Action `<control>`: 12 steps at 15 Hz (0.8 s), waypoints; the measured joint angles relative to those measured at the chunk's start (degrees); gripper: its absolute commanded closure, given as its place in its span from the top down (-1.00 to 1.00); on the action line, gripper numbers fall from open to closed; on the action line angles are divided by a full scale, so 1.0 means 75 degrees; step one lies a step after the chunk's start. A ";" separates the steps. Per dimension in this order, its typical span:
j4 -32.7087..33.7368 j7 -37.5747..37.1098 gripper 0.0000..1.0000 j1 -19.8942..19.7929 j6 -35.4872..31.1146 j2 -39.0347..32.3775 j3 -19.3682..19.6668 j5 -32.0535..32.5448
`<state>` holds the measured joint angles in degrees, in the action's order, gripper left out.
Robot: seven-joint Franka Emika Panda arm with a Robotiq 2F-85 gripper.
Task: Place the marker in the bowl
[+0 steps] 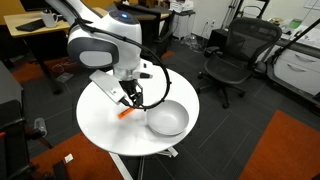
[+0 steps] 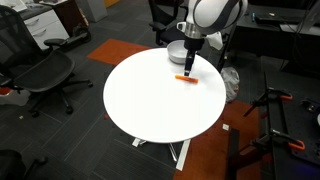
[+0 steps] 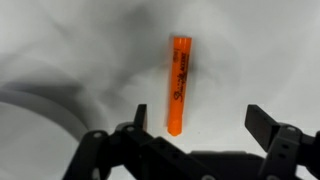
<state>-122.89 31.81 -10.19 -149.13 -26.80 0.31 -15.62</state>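
The orange marker (image 3: 178, 83) lies flat on the round white table (image 2: 150, 100). It also shows in both exterior views (image 1: 125, 113) (image 2: 186, 78). The light grey-white bowl (image 1: 167, 120) stands on the table beside the marker; it shows behind the arm in an exterior view (image 2: 175, 54), and its rim is at the left edge of the wrist view (image 3: 35, 105). My gripper (image 3: 200, 122) is open and empty, hovering just above the marker. The marker's near end lies between the fingers, closer to the left finger.
Black office chairs (image 1: 235, 55) (image 2: 40, 75) stand around the table. Desks (image 1: 45, 30) line the back of the room. A black cable (image 1: 160, 85) loops from the arm over the table. The table's edge (image 2: 130, 135) is near on all sides.
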 measured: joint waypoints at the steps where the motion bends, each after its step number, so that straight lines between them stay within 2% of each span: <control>1: 0.0067 -0.0078 1.00 -0.0007 0.0000 -0.0070 -0.0001 0.0042; 12: 0.0615 -0.0992 1.00 -0.0010 0.0000 -0.0709 -0.0021 0.0771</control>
<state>-118.28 24.37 -10.27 -149.13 -32.12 0.15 -9.84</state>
